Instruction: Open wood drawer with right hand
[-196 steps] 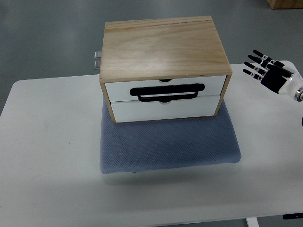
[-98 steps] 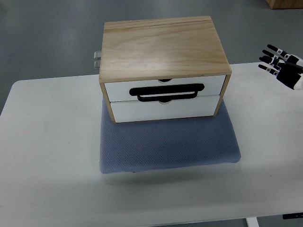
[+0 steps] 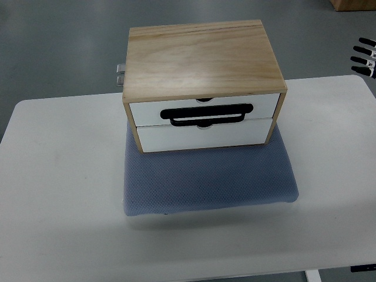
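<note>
Right robot hand point(image 3: 364, 57) at frame edge, fingers spread, empty, wood drawer box point(image 3: 202, 85) well left, both drawers closed, on counter point(image 3: 64, 176)

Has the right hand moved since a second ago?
Yes. The right hand has drifted right and away from the wooden drawer box; only its fingertips show at the picture's right edge.

The wood drawer box point(image 3: 202, 59) is showing pale tan grain, white fronts and a black handle point(image 3: 208, 114) — the mat point(image 3: 205, 182) dotted blue-grey, the bench point(image 3: 59, 176) white.
</note>
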Motion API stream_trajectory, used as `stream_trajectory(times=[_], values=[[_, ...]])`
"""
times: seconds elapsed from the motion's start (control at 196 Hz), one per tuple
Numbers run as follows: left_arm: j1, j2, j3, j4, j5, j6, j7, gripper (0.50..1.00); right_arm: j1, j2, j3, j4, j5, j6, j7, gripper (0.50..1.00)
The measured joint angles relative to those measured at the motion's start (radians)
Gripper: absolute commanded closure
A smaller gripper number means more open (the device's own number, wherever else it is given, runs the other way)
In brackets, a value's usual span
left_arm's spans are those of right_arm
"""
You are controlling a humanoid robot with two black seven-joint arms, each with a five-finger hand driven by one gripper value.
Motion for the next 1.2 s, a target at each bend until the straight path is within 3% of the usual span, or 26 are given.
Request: stream_trajectory(times=[0.184, 0.547, 0.829, 1.202], values=[[0.000, 0.000, 0.000, 0.000, 0.000, 0.000, 0.000, 0.500, 0.068, -0.071, -0.047, 0.061, -0.016, 0.031, 0.023, 0.548], [0.000, 0.000, 0.000, 0.000, 0.000, 0.000, 0.000, 0.500, 0.204, -0.162, -0.052, 0.399, -0.182, 0.039, 0.025, 0.548], [0.000, 0.000, 0.000, 0.000, 0.000, 0.000, 0.000, 0.500, 0.293, -0.098, -0.052, 0.530, -0.315, 0.049, 0.018, 0.548], [0.001, 0.000, 0.000, 0.000, 0.000, 0.000, 0.000, 0.500, 0.334, 0.094, -0.053, 0.564, -0.569, 0.049, -0.013, 0.546]])
